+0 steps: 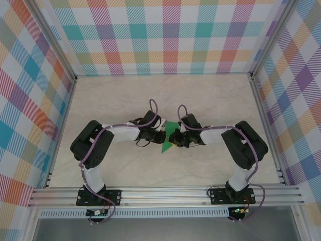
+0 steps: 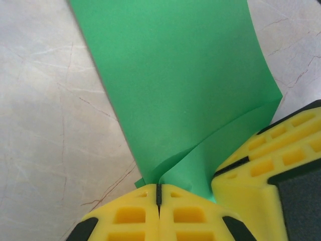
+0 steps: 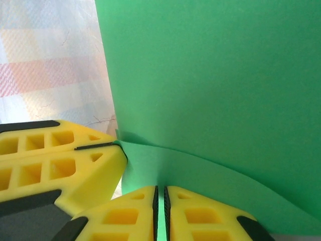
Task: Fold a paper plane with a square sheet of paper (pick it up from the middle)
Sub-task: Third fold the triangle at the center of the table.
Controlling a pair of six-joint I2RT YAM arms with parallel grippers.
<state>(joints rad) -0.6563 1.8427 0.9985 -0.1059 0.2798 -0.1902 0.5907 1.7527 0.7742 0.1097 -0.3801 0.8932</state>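
Obs: paper (image 1: pixel 167 140) looks v. thin, floppy, prob. tears if tugged. Your left gripper (image 2: pixel 158 193) pinches its edge, right gripper (image 3: pixel 159 201) part open around it, side by side. Hold nr the crease.

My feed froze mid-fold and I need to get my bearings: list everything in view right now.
thin bright-green sheet of paper: one, green, creased, at the table's middle, pinched by the left gripper.
pale marble-patterned table: one, beige, under the arms.
pastel plaid walls: three, multicoloured, on the left, far and right sides.
aluminium rail: one, silver, at the near edge, by the arm bases.
left gripper: one, yellow and black fingers, shut on the paper.
right gripper: one, yellow and black fingers, part open around the paper, close beside the left gripper.
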